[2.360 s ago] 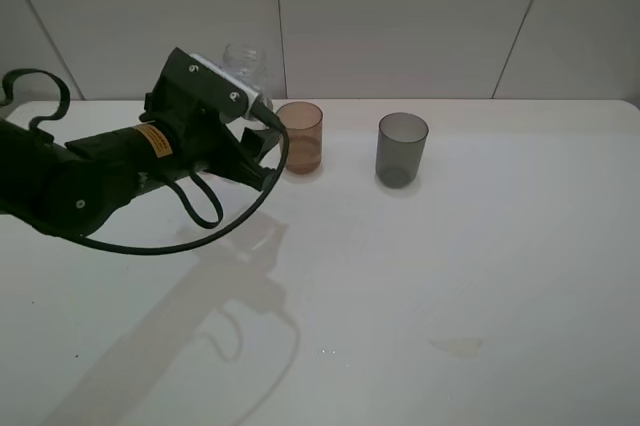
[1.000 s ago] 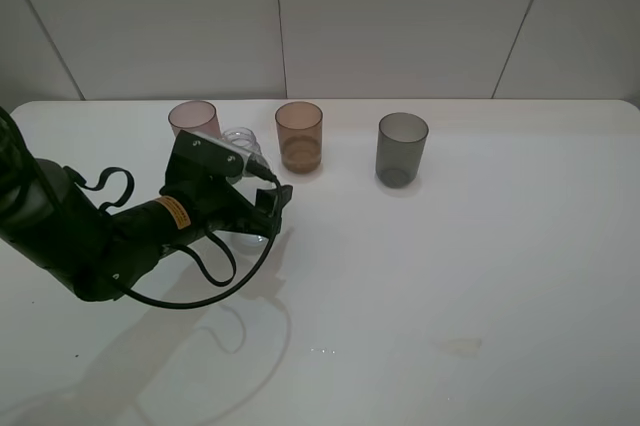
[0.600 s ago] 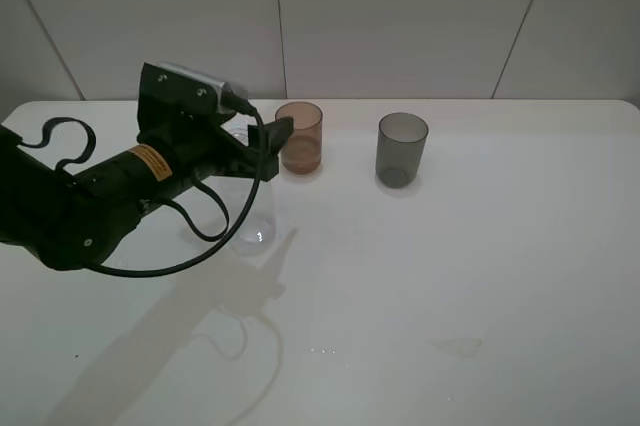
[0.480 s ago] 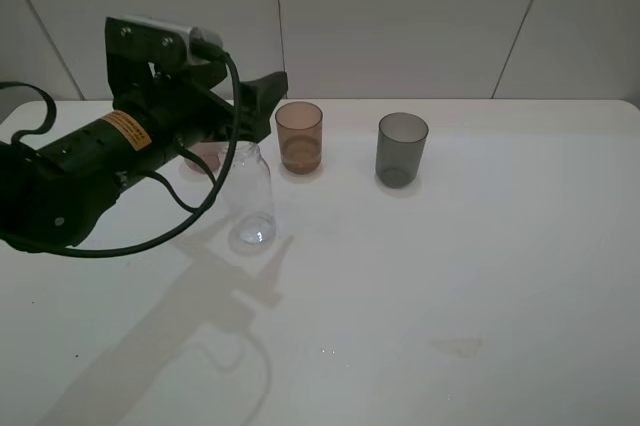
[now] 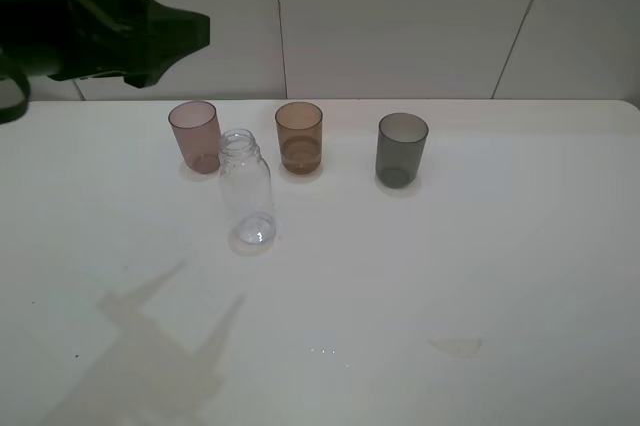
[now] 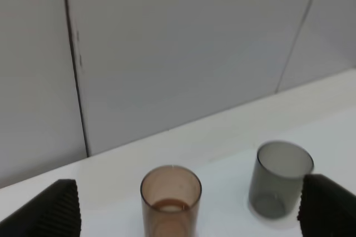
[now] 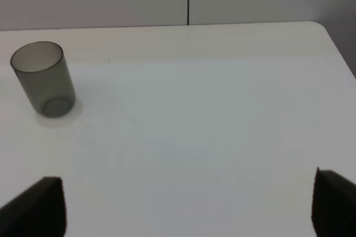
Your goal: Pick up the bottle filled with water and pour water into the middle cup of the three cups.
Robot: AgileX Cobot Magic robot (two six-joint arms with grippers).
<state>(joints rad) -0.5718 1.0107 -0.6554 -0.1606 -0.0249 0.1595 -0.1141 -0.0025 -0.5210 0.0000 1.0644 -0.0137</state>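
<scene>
Clear plastic bottle (image 5: 246,189) stands free on the worktop (image 5: 450,266); we see the left claw (image 6: 189,215) released, its fingertips (image 6: 53,209) cut off by the frame edge, and the right claw (image 7: 189,203) also spread wide.

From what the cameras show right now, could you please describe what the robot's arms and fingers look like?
Only parts show. The left arm is a dark, nearly black, angular shape in the high view's upper corner, blurred, with no marking readable. In the left wrist view its fingers are black with fine ribbed pads, one at each lower corner. The right wrist view shows two plain dark fingers likewise. A piece of dark cable is visible at the high view's left edge.
</scene>
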